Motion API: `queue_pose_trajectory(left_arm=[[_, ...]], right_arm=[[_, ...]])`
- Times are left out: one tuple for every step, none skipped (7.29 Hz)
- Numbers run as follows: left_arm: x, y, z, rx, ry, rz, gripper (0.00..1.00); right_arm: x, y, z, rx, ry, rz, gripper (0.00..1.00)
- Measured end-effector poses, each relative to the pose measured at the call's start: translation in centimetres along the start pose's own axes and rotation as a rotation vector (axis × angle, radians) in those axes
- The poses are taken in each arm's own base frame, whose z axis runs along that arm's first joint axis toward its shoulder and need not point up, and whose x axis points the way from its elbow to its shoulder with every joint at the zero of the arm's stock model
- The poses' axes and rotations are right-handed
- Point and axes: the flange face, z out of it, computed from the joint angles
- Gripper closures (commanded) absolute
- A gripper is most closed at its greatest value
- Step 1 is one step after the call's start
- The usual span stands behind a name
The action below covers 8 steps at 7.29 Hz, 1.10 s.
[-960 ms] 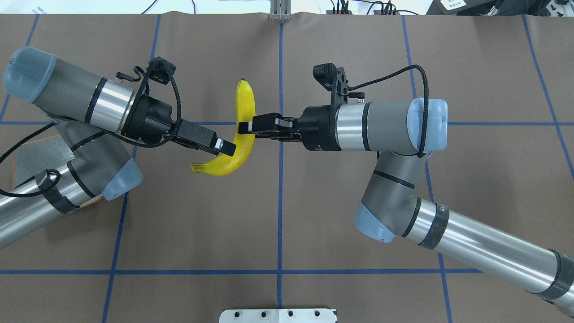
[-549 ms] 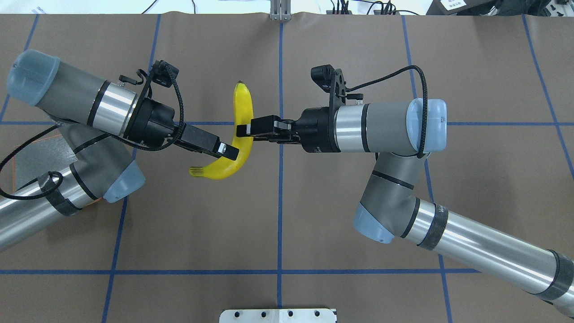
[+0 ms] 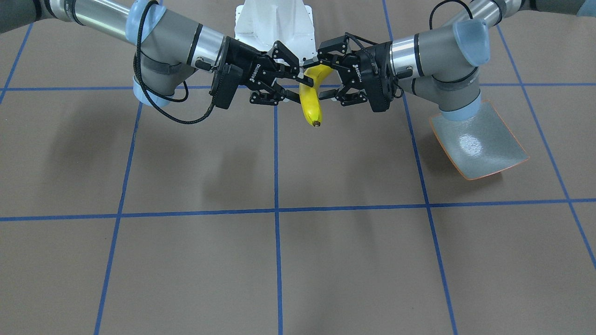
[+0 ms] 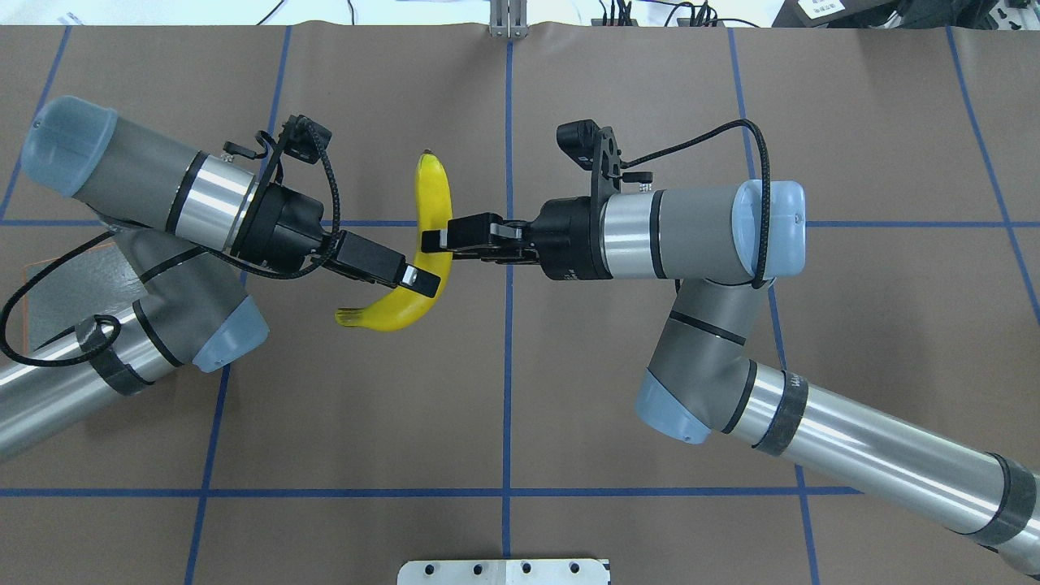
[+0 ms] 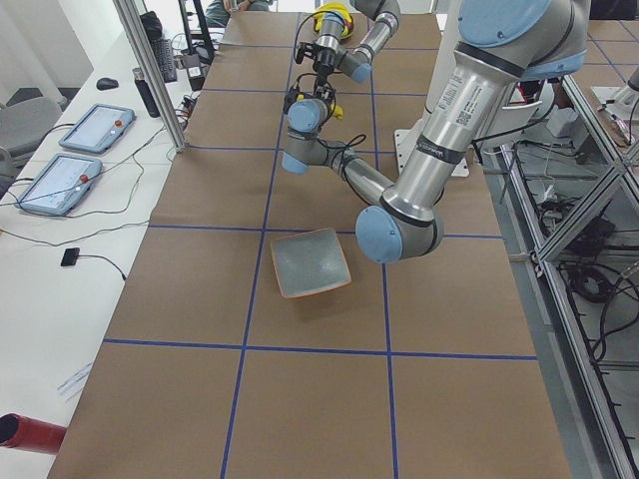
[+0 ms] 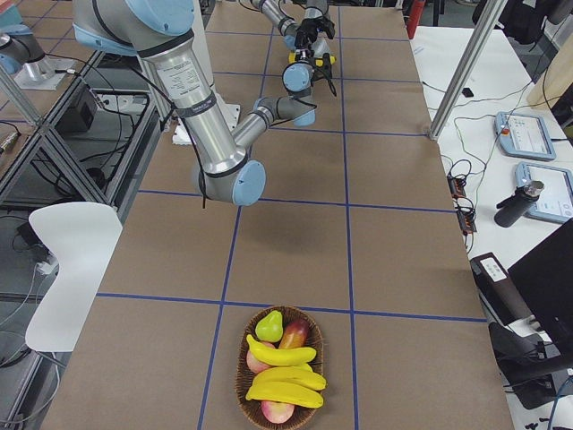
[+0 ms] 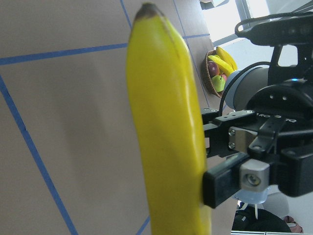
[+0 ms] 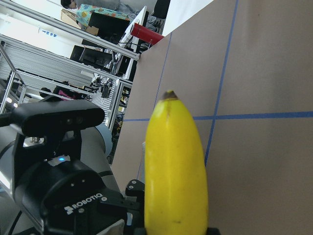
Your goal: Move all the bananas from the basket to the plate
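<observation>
One yellow banana [image 4: 435, 195] hangs in the air over the table's middle, dark tip pointing away from the robot. My right gripper [image 4: 433, 239] is shut on its middle, and in the front view this right gripper [image 3: 301, 83] clamps it from the view's left. My left gripper [image 4: 422, 280] is open, its fingers straddling the banana's stem half [image 3: 321, 77] with a gap on both sides. The grey-green plate [image 3: 479, 144] lies on the table under my left arm. The basket [image 6: 242, 381] at the table's far right end holds more bananas [image 6: 285, 376].
The basket also holds a pear [image 6: 269, 324] and reddish fruit [image 6: 294, 334]. Brown table paper with blue grid lines surrounds the arms. A white mount [image 3: 274, 21] sits between the arm bases. Tablets [image 5: 60, 185] lie on a side desk beyond the table.
The right arm and the banana have drifted a little toward the robot's left, the left arm toward its right. My left gripper has slid further onto the banana; the right gripper keeps its hold.
</observation>
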Motion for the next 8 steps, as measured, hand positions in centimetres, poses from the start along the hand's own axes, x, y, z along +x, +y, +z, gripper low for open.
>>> queue_pose_trajectory(left_arm=[[0.1,0.1,0.1,-0.002,0.002,0.0,1.0],[0.1,0.1,0.2,-0.002,0.004,0.002,1.0],[0.1,0.2,0.2,-0.002,0.006,0.004,1.0],[0.2,0.2,0.2,-0.002,0.007,0.004,1.0],[0.2,0.2,0.1,-0.002,0.009,0.001,1.0],[0.2,0.3,0.0,0.0,0.008,-0.015,1.0],[-0.5,0.7,-0.7,0.005,-0.003,-0.06,1.0],[-2.3,2.1,-2.4,0.014,-0.03,-0.13,1.0]], right_arm=[[0.1,0.1,-0.2,0.0,-0.01,-0.003,1.0],[0.4,0.3,-0.5,0.0,-0.019,-0.006,0.15],[0.6,0.4,-0.6,0.0,-0.024,-0.008,0.0],[0.6,0.4,-0.6,0.002,-0.027,-0.009,0.0],[0.5,0.4,-0.8,0.005,-0.032,-0.011,0.0],[0.6,0.5,-1.7,0.009,-0.04,-0.013,0.0],[1.3,0.8,-3.5,0.02,-0.042,-0.013,0.0],[3.0,1.0,-5.6,0.041,-0.016,-0.007,0.0]])
